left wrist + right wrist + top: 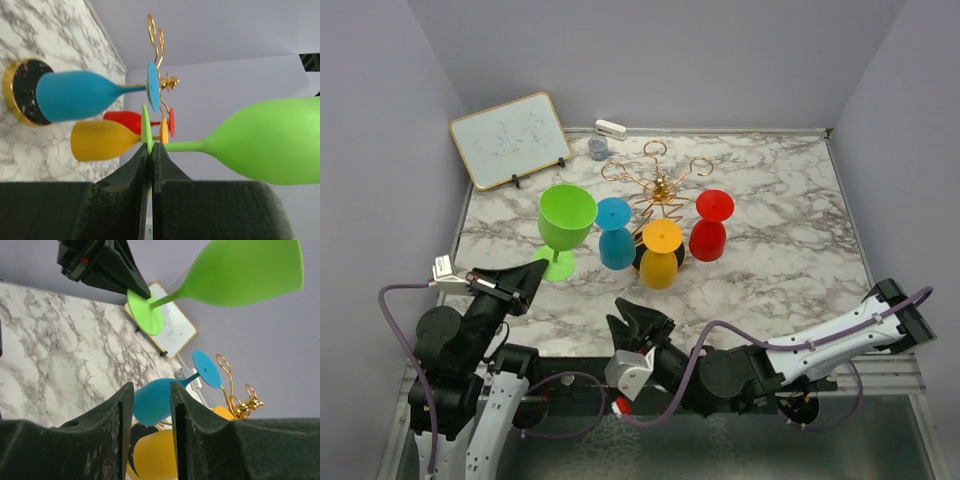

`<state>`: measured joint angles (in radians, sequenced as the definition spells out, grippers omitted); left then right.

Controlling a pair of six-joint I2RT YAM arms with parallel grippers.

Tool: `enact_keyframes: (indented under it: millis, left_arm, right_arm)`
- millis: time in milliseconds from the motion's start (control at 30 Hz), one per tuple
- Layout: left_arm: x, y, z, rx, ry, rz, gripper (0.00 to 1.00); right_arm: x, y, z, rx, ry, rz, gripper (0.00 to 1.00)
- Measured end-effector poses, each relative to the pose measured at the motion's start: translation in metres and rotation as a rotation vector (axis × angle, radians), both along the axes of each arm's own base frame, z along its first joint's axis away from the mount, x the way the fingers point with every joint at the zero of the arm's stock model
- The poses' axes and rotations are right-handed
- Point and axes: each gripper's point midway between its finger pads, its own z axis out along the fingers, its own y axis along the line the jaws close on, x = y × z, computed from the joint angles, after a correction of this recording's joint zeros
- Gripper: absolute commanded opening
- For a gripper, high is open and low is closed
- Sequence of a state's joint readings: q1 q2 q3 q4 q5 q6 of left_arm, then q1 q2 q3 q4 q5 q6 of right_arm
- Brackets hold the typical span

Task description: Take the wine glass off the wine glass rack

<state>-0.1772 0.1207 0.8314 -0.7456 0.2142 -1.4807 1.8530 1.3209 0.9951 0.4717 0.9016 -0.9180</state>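
**Green wine glass clear of the rack, gripped by the foot**

Shows the left gripper (pixel 151 152) pinching the thin foot (pixel 145 125) of the green wine glass (pixel 567 215) edge-on, its fingers pressed against both faces of the disc, with stem and bowl running on beyond the fingertips. Sets this glass upright just ahead of that gripper, clear of the arms of the wine glass rack (pixel 662 188). Cannot tell whether the foot rests on the table (pixel 770 230). Places the rack farther ahead and to the right of the left gripper, with a blue glass (pixel 616 245), a yellow glass (pixel 660 265) and a red glass (pixel 708 240) hanging bowl-down from it. Shows the right gripper (pixel 150 390) with fingers parted around nothing, high over the table, the blue glass straight ahead of it.
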Motion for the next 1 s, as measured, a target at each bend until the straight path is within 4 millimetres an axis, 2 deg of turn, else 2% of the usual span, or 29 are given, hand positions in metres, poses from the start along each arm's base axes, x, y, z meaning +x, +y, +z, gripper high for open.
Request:
enact_keyframes:
  millis: [33,67,133,267,367,467,600,667,767,867,900,1000]
  left_arm:
    - [0.006,0.003,0.004,0.022,-0.011,0.024,0.00]
    - [0.013,0.006,0.008,0.045,-0.024,0.046,0.00]
    - [0.027,0.011,0.015,0.083,-0.048,0.086,0.00]
    - [0.066,0.016,0.024,0.148,-0.078,0.147,0.00]
    - [0.096,0.017,0.026,0.192,-0.087,0.183,0.00]
    - [0.120,0.017,0.019,0.225,-0.086,0.205,0.00]
    - [0.134,0.016,0.006,0.245,-0.092,0.209,0.00]
    - [0.133,0.016,-0.001,0.248,-0.099,0.207,0.00]
    - [0.120,0.017,-0.013,0.245,-0.131,0.206,0.00]
    - [0.100,0.021,-0.019,0.228,-0.185,0.213,0.00]
    - [0.092,0.023,-0.019,0.221,-0.206,0.216,0.00]
    - [0.061,0.029,-0.006,0.192,-0.301,0.229,0.00]
  right_arm:
    - [-0.001,-0.004,-0.011,-0.036,0.047,-0.016,0.37]
    - [-0.006,-0.007,0.004,0.006,0.076,-0.001,0.37]
    - [-0.011,-0.012,0.003,-0.014,0.185,0.003,0.37]
    - [-0.015,-0.036,-0.012,-0.043,0.419,-0.027,0.34]
    - [-0.013,-0.060,-0.029,-0.064,0.516,-0.061,0.33]
    - [-0.014,-0.075,-0.038,-0.070,0.580,-0.077,0.32]
    - [-0.016,-0.080,-0.039,-0.063,0.624,-0.066,0.32]
    - [-0.018,-0.080,-0.035,-0.060,0.633,-0.043,0.32]
    - [-0.022,-0.076,-0.016,-0.025,0.644,0.009,0.35]
    - [-0.027,-0.069,0.027,0.069,0.654,0.088,0.41]
    - [-0.028,-0.067,0.048,0.112,0.651,0.116,0.43]
    - [-0.028,-0.062,0.094,0.198,0.629,0.156,0.46]
